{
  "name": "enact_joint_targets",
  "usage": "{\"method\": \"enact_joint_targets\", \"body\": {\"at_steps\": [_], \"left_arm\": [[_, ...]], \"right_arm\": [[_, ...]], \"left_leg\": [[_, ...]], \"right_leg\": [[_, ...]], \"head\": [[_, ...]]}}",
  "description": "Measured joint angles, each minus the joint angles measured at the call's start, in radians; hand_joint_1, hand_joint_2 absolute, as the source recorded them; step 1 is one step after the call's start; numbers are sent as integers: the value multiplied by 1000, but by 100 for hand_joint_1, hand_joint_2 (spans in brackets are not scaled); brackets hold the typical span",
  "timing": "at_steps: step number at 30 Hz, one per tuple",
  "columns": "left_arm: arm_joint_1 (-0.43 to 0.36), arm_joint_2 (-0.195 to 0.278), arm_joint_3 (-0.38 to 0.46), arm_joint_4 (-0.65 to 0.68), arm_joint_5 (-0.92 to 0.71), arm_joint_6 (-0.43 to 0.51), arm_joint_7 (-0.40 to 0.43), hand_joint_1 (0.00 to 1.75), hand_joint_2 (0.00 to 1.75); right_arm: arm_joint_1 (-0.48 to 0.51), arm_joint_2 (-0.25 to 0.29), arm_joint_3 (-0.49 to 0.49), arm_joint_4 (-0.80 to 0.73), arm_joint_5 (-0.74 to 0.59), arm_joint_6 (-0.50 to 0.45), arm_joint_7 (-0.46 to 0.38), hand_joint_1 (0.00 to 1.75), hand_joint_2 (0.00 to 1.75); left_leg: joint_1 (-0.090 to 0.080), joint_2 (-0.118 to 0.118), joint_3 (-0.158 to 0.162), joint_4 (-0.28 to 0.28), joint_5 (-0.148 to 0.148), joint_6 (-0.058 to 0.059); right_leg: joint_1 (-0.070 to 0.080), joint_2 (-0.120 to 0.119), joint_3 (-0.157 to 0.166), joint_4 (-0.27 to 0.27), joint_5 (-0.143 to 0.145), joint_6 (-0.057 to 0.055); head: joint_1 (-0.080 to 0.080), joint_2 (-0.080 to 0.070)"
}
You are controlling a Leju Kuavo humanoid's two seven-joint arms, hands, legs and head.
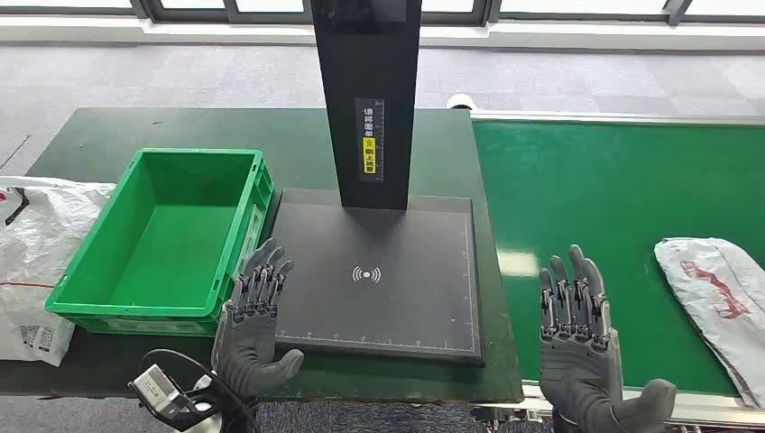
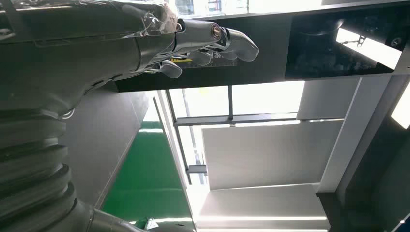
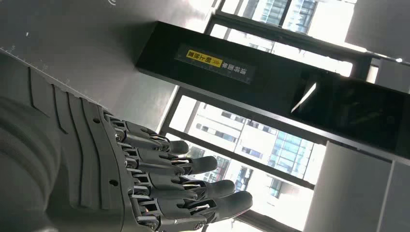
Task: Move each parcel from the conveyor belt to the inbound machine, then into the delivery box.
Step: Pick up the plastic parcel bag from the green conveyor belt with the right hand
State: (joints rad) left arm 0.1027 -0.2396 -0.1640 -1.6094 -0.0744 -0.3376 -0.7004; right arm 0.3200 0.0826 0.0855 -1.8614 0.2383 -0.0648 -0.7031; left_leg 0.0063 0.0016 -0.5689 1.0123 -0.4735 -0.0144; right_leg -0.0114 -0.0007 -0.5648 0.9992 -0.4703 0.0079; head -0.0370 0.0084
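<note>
Both hands, left hand (image 1: 254,320) and right hand (image 1: 577,338), fingers spread, empty, awaiting parcel (image 1: 717,293) at conveyor belt (image 1: 577,189) right edge.

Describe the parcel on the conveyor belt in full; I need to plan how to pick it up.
The parcel is a white, crinkled plastic mailer bag with a red printed mark on its upper face. It lies flat and slack on the green conveyor belt, at the belt's near right, running at a slant toward the picture's lower right corner, where part of it is cut off. Only the belt touches it. The right robot hand hovers to its left, apart from it, holding nothing.
</note>
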Motion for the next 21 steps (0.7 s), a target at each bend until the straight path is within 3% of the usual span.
{"method": "enact_joint_targets", "body": {"at_steps": [21], "left_arm": [[-11, 0, 0, 13, 2, -12, 0, 0, 175]], "right_arm": [[-7, 13, 0, 19, 30, -7, 0, 0, 0]], "left_leg": [[0, 0, 0, 0, 0, 0]], "right_leg": [[0, 0, 0, 0, 0, 0]], "head": [[0, 0]]}}
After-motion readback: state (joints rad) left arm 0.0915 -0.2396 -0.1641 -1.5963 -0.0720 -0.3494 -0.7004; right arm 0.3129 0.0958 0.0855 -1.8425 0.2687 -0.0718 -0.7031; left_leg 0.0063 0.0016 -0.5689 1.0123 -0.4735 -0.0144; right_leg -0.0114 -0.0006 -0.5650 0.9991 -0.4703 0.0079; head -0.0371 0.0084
